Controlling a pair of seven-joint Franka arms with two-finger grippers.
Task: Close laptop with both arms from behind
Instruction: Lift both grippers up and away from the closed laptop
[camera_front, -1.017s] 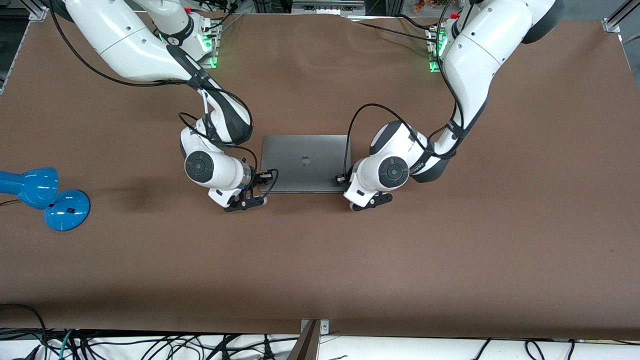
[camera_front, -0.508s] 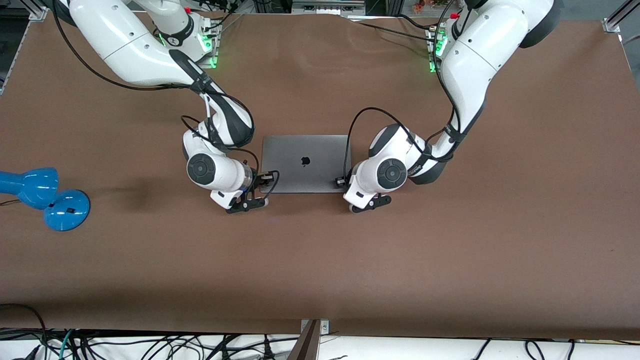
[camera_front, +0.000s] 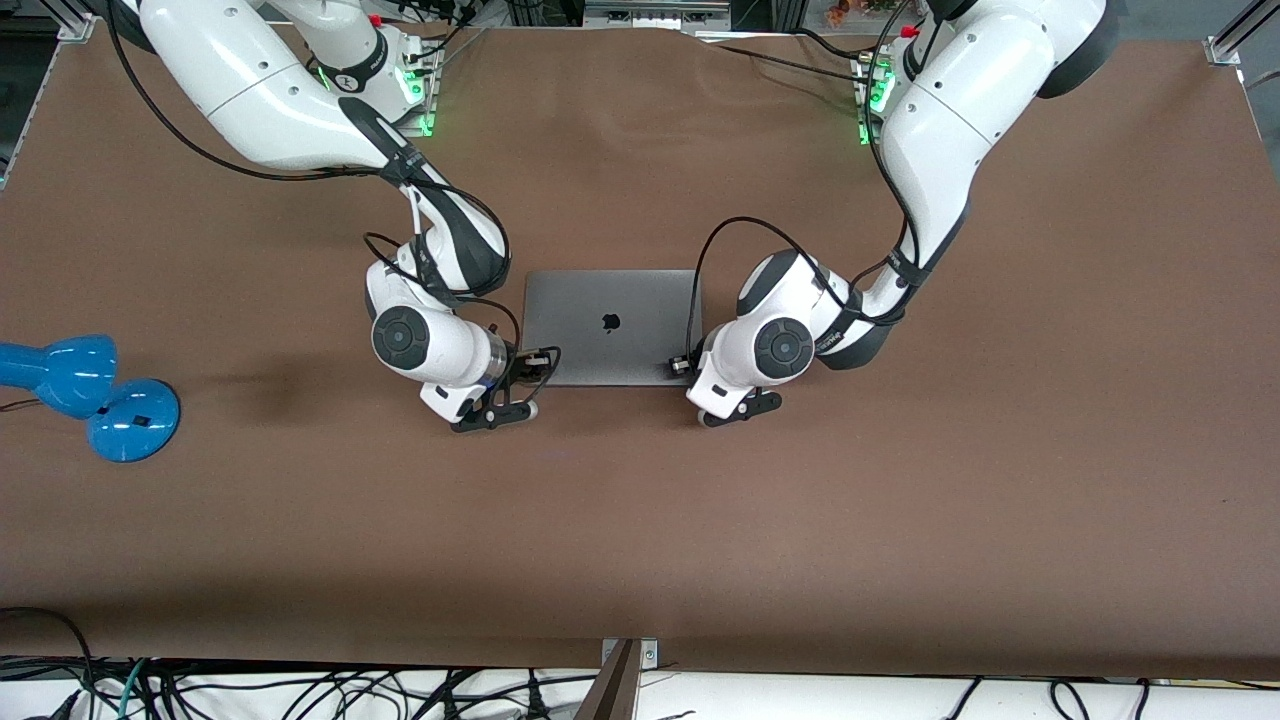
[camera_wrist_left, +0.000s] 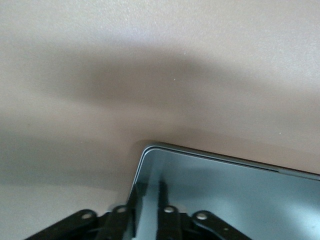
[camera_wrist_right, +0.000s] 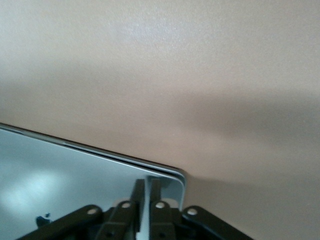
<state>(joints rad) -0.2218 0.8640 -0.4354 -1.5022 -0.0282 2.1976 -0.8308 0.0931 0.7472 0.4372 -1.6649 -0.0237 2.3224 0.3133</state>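
The space-grey laptop (camera_front: 610, 300) lies in the middle of the table with its lid down flat and the dark apple logo up. My left gripper (camera_front: 683, 365) rests on the lid's corner nearest the front camera at the left arm's end. In the left wrist view (camera_wrist_left: 147, 200) its fingers stand close together on the grey lid (camera_wrist_left: 225, 200). My right gripper (camera_front: 535, 357) rests on the matching corner at the right arm's end. In the right wrist view (camera_wrist_right: 147, 192) its fingers are shut on the lid (camera_wrist_right: 60, 175). Neither gripper holds anything.
A blue desk lamp (camera_front: 80, 390) lies near the table edge at the right arm's end. The brown table (camera_front: 640, 520) stretches wide toward the front camera. Black cables hang from both wrists beside the laptop.
Both grippers have stayed almost in place on the lid. The lid has settled flat, and its logo now looks darker.
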